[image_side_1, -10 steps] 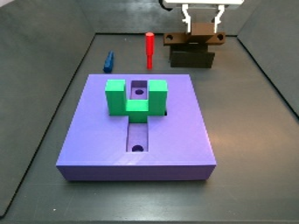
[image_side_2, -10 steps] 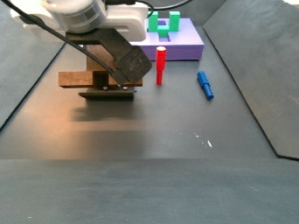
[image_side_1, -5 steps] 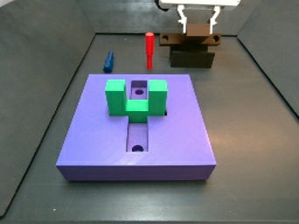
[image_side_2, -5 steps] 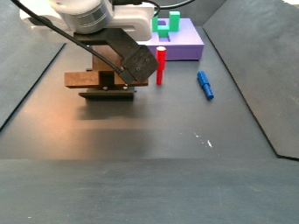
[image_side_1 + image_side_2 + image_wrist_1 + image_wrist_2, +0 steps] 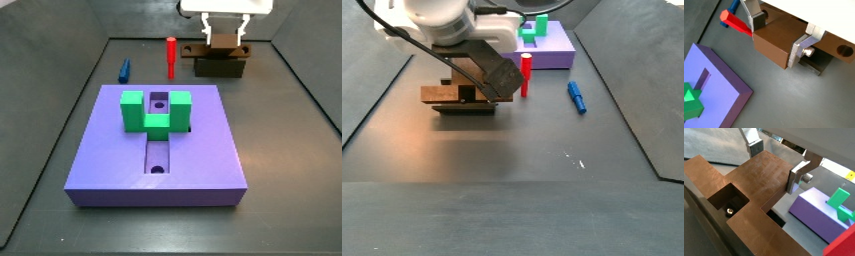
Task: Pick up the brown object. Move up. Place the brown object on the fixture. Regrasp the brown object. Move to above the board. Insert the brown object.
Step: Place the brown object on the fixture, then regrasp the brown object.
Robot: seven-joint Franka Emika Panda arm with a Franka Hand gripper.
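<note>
A: Placing step, I judge: the gripper (image 5: 777, 37) clamps the brown object (image 5: 777, 44) between its jaws, with the fixture (image 5: 219, 66) directly beneath. Next it needs release, then a regrasp.

B: Count, largest first?

A: One board (image 5: 100, 160) well away from the jaws, one fixture, one brown object.

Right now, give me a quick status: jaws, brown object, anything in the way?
Gripper at the fixture, jaws closed on the brown object. Brown object held just above the fixture. Red peg stands beside it, apart; board not yet approached.
</note>
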